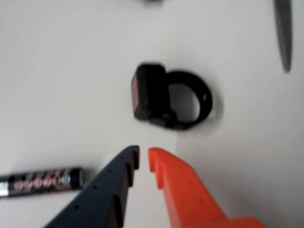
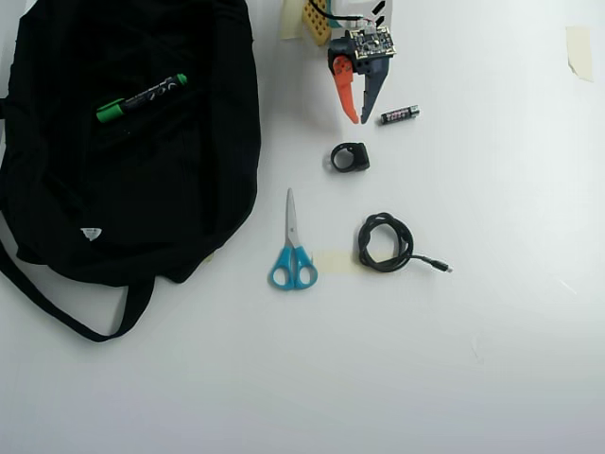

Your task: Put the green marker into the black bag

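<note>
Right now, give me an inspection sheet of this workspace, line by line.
Surface: white table, bare over its lower part in the overhead view; pieces of tape at the top right edge and beside the scissors.
Job's things: green marker lies on the black bag, on the cloth, not visibly inside.
Clutter: blue-handled scissors; black ring-shaped clip; small battery.
Grippers: gripper empty, fingers nearly closed, tips between the battery and the clip in the wrist view.
Cables: coiled black cable right of the scissors; arm wiring at the top edge.
Surroundings: nothing seen beyond the table.
</note>
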